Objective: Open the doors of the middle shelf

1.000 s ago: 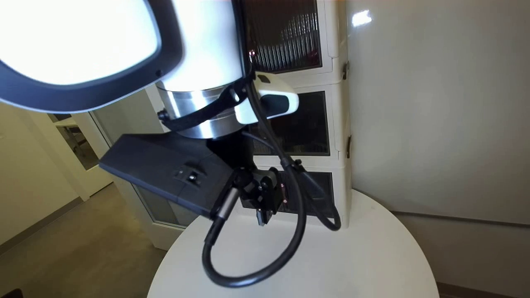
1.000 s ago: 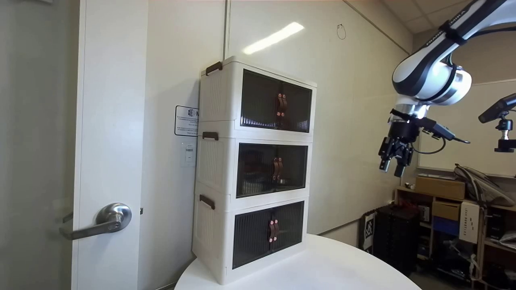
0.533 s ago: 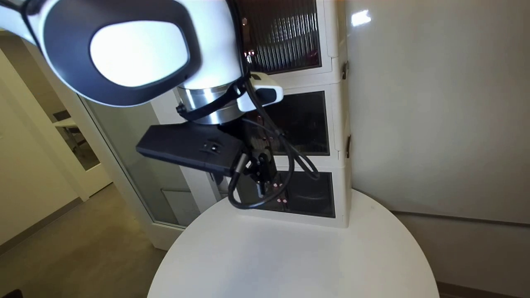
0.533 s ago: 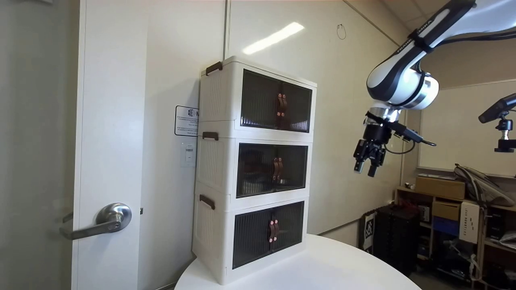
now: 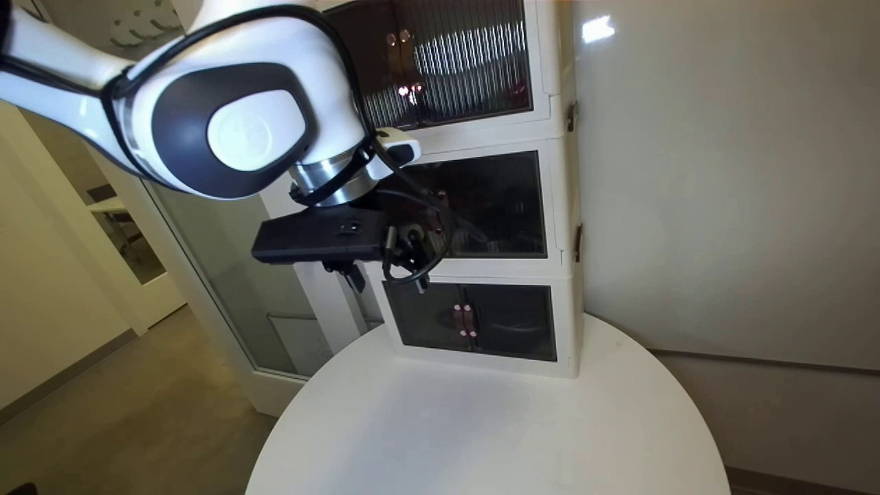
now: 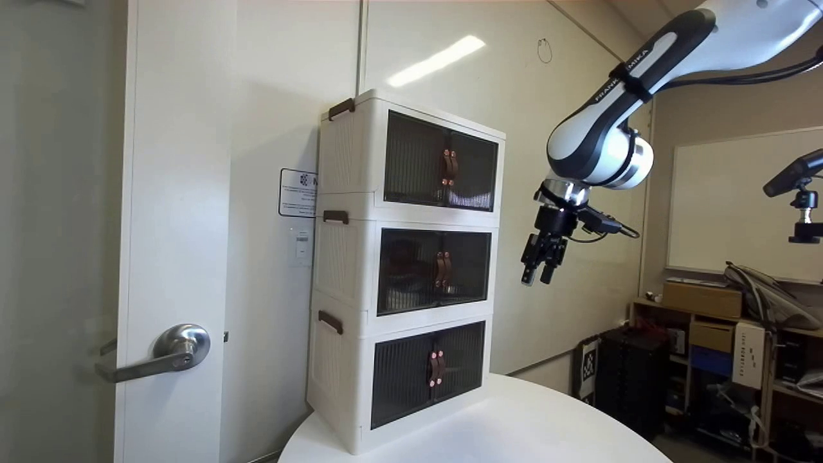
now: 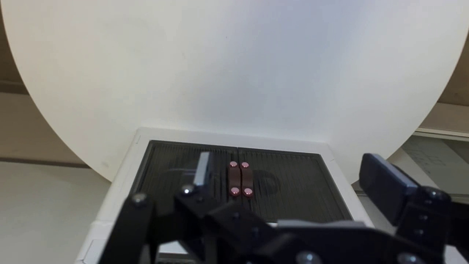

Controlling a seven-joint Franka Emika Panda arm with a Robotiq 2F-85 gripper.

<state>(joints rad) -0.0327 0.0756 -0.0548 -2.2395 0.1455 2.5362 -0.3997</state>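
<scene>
The white cabinet stacks three units with dark ribbed double doors. The middle shelf's doors (image 6: 411,273) are closed, with paired brown strap handles (image 6: 443,269) at the centre seam. In an exterior view the middle doors (image 5: 505,203) are partly covered by my arm and cable. My gripper (image 6: 537,276) hangs pointing down, apart from the cabinet front, at about the height of the middle unit. It is open and empty; the gripper (image 7: 291,174) shows wide-spread fingers in the wrist view. There the bottom unit's handles (image 7: 240,178) show between the fingers; the middle unit is mostly hidden behind the gripper.
The cabinet stands on a round white table (image 5: 481,433) against a whiteboard wall (image 6: 546,193). The top doors (image 6: 418,157) and bottom doors (image 6: 411,379) are closed. A room door with a lever handle (image 6: 180,354) stands beside the cabinet. A camera on a mount (image 6: 804,193) is behind the arm.
My arm and gripper have moved steadily towards the cabinet, leftward in one exterior view, and the gripper has turned somewhat. The cabinet doors have not moved.
</scene>
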